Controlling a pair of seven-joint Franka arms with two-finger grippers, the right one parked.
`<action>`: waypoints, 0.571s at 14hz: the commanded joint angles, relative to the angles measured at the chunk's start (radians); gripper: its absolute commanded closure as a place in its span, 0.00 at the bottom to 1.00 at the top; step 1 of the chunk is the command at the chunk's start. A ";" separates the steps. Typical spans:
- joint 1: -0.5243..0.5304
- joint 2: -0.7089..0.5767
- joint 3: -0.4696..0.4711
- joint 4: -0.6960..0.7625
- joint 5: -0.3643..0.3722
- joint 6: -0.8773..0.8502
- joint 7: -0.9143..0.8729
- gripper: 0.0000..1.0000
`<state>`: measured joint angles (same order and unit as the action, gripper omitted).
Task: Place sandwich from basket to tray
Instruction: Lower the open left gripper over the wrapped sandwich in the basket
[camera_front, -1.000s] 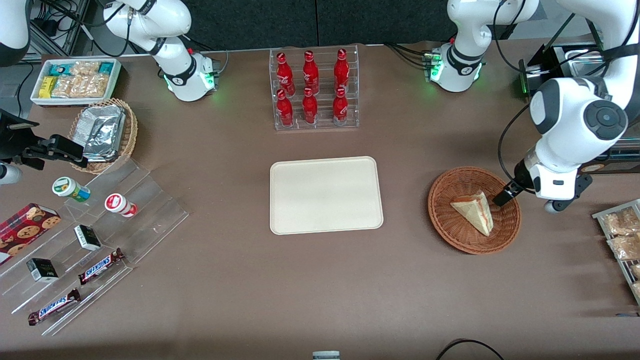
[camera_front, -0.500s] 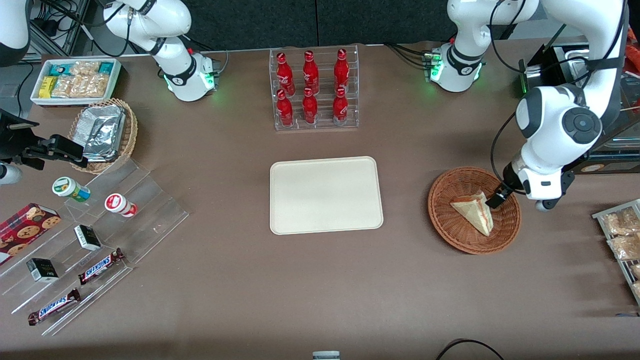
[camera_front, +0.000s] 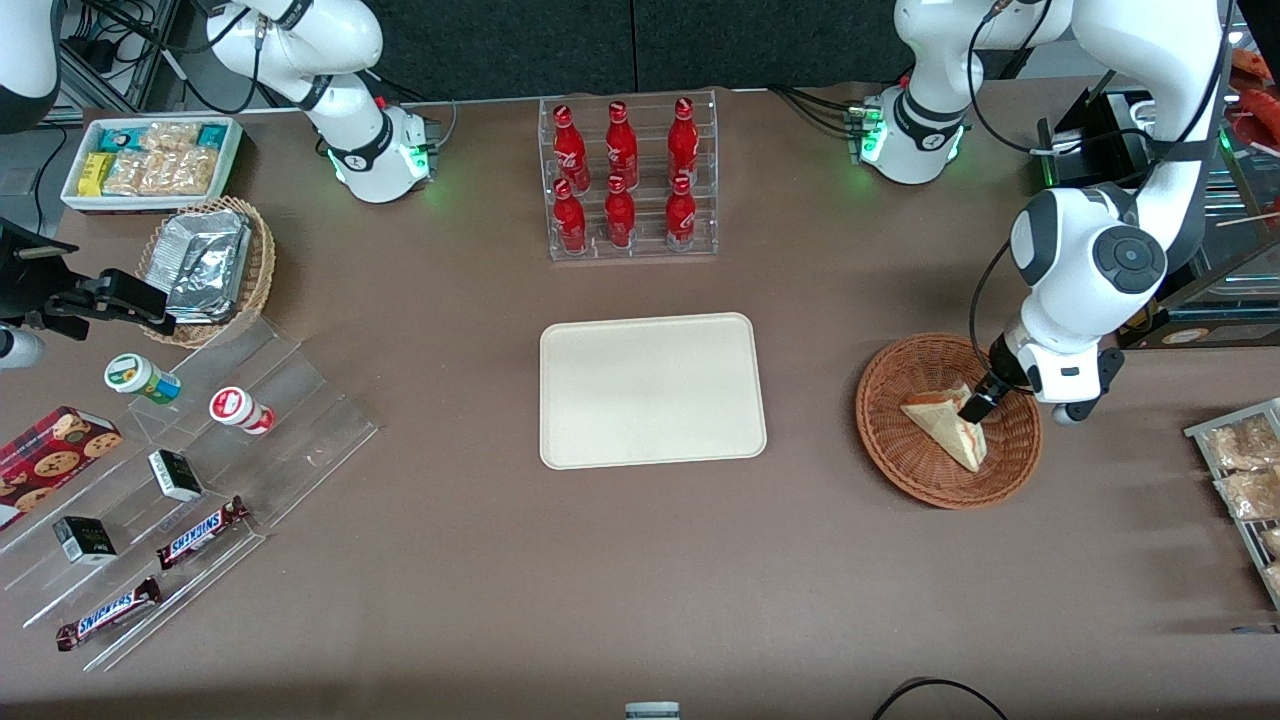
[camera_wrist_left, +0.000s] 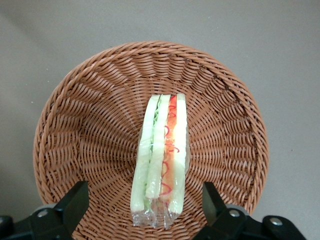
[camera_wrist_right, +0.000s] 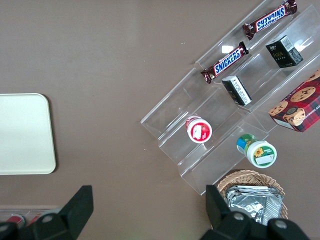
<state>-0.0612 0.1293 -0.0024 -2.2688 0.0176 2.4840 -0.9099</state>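
The left arm's end effector (camera_wrist_left: 142, 205) hangs wide open and empty above the wrapped triangular white-bread sandwich (camera_wrist_left: 161, 165) lying in the round reddish-brown wicker basket (camera_wrist_left: 90, 125), so the approach is in hand; next it likely must descend, straddle and grip it.

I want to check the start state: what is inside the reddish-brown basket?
Only the sandwich, wrapped in clear film, lies in the basket. The end effector hovers open above it, fingers either side. The weave directly under the sandwich is covered.

Even overhead light, soft shadows — sharp focus, faint glare on the tray (camera_front: 652, 390).
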 joint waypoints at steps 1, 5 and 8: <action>-0.022 0.006 -0.002 -0.012 -0.004 0.030 -0.035 0.00; -0.023 0.021 -0.002 -0.012 -0.004 0.038 -0.037 0.00; -0.025 0.041 -0.002 -0.014 -0.002 0.053 -0.035 0.00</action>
<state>-0.0768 0.1596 -0.0081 -2.2727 0.0176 2.5073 -0.9292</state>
